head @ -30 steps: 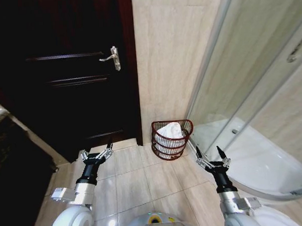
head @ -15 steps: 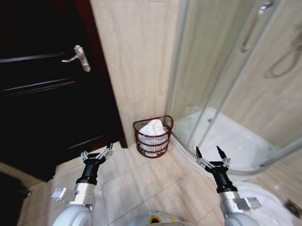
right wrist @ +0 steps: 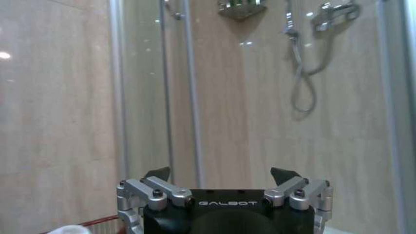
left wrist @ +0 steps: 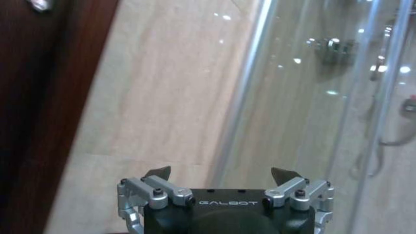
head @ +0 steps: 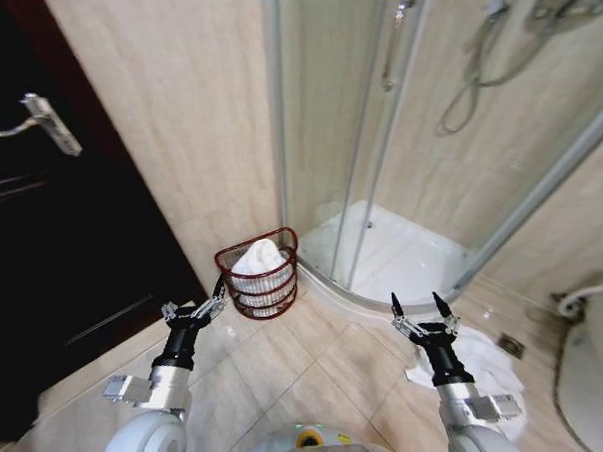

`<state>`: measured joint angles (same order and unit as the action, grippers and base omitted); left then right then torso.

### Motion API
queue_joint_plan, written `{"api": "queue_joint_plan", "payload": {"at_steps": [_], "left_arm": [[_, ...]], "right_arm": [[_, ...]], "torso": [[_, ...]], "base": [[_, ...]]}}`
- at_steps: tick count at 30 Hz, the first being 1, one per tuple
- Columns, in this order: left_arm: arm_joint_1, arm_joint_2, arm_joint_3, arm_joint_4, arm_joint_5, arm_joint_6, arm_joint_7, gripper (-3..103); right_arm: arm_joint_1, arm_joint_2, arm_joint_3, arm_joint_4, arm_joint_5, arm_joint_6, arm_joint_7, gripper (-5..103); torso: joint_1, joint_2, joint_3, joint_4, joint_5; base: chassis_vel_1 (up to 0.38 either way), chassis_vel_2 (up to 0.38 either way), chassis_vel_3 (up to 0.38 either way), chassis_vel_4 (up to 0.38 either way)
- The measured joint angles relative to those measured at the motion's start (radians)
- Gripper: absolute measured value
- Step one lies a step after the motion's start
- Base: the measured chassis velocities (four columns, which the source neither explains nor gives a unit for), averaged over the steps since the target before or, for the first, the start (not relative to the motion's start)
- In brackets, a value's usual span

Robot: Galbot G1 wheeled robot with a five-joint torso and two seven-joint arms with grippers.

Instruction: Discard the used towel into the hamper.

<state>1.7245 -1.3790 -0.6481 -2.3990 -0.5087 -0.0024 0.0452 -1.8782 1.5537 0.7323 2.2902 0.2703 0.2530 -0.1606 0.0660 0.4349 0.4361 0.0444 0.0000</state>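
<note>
— Where's your hamper [head: 259, 280]?

— On the tiled floor [head: 318, 370], in the corner where the beige wall [head: 188, 141] meets the glass shower stall [head: 379, 163]; it stands upright, and a white towel [head: 258, 260] is bundled inside it, heaped up to about the rim.

— And your arms?

— Your left gripper [head: 214, 297] is held well above the floor, well short of the hamper; fingers spread, nothing between them. Your right gripper [head: 414, 307] is out in front of the shower's curb, fingers also spread and empty; below it a second white cloth [head: 478, 363] lies on the floor, possibly a bath mat, though you can't tell from here.

— Anything else?

— The dark door [head: 52, 237] with its metal handle [head: 39, 117] sits on your left; a shower hose [head: 470, 73] hangs inside the stall.
</note>
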Motion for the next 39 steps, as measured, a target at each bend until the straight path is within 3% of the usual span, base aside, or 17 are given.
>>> {"api": "queue_joint_plan", "payload": {"at_steps": [39], "left_arm": [[0.0, 0.0, 0.0, 0.0, 0.0, 0.0, 0.0, 100]], "right_arm": [[0.0, 0.0, 0.0, 0.0, 0.0, 0.0, 0.0, 100]], "torso": [[-0.053, -0.129, -0.077, 0.0, 0.0]], "base": [[-0.092, -0.087, -0.09, -0.093]]}}
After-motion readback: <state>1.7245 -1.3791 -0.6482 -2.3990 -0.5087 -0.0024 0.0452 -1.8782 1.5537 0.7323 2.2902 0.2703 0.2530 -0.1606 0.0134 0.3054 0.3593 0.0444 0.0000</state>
